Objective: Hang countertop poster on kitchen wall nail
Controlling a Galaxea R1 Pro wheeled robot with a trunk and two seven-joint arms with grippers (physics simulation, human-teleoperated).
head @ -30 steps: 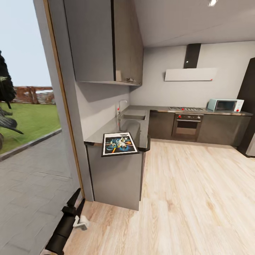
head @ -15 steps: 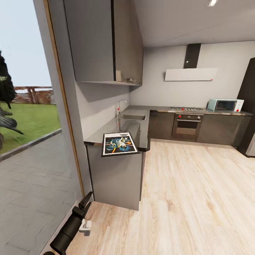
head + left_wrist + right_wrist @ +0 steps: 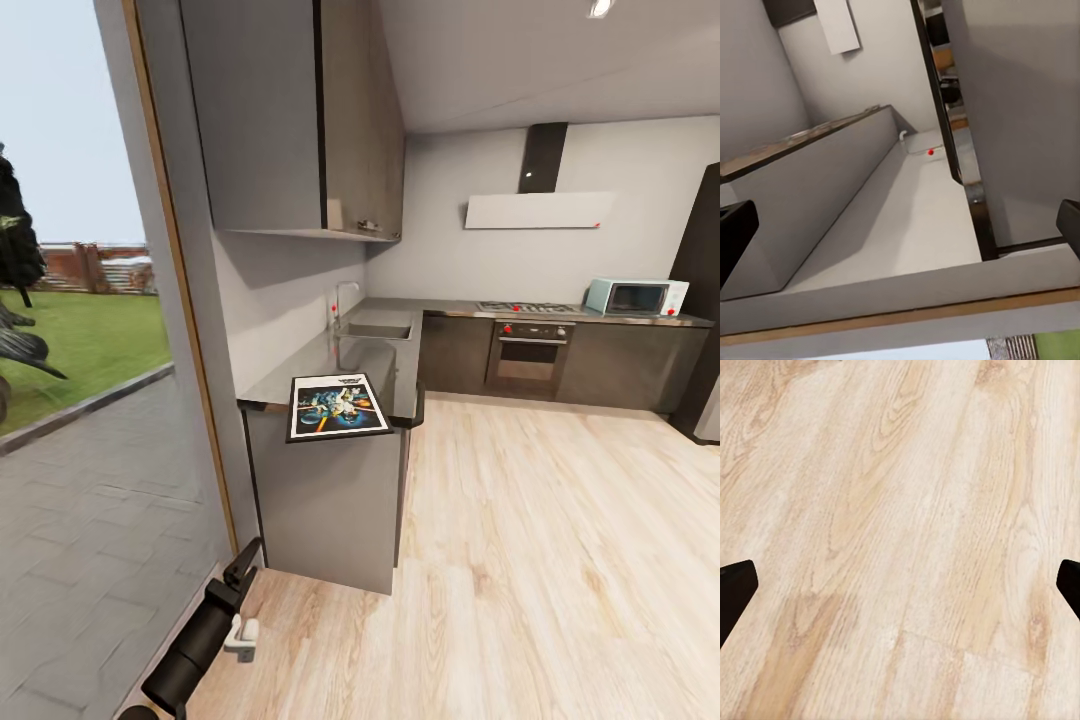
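Observation:
The poster point(image 3: 338, 406), black-framed with colourful figures on a dark ground, lies flat on the near end of the grey kitchen countertop point(image 3: 375, 355). Its front corner overhangs the edge. My left gripper point(image 3: 244, 563) hangs low at the foot of the cabinet end, well below and left of the poster. In the left wrist view the left gripper point(image 3: 900, 232) is open, its dark fingertips point(image 3: 731, 232) at the picture's edges, facing pale walls and a wooden-edged frame. The right gripper point(image 3: 900, 589) is open over bare wood floor point(image 3: 907, 510).
A glass door with a wood frame point(image 3: 180, 290) stands at my left, with a paved yard outside. Wall cabinets point(image 3: 300, 120) hang over the sink point(image 3: 378, 329) and tap. Oven point(image 3: 528, 357), teal microwave point(image 3: 636, 296) and hood point(image 3: 538, 209) line the far wall. A small red dot point(image 3: 333, 298) marks the wall beside the tap.
My left arm has swung to the right, toward the foot of the cabinet end. The poster and the kitchen have not moved.

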